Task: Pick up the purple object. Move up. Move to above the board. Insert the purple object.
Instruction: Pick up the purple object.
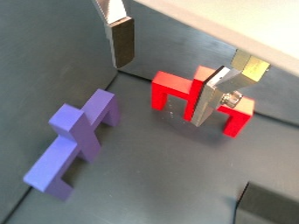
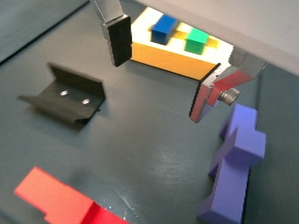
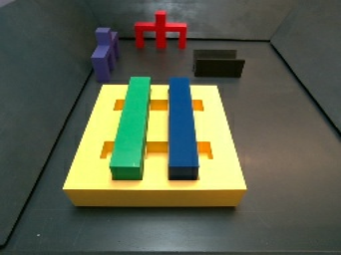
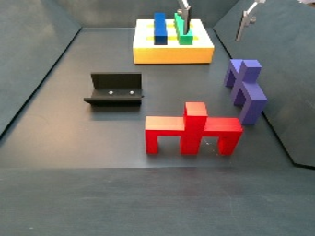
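The purple object (image 1: 73, 140) stands upright on the dark floor, off to one side of my gripper (image 1: 163, 83) in both wrist views, apart from both fingers. In a side view the purple object (image 4: 246, 86) stands by the right wall, between the board and the red piece. The yellow board (image 2: 176, 59) carries a long green bar (image 3: 130, 127) and a long blue bar (image 3: 181, 127). My gripper (image 4: 215, 18) hangs high near the board's end, open, with nothing held between its fingers (image 2: 117, 39).
A red piece (image 4: 193, 129) of the same shape stands upright on the floor; in a wrist view one finger partly covers it (image 1: 176, 87). The dark fixture (image 4: 114, 89) stands left of centre. Grey walls (image 3: 306, 80) enclose the floor.
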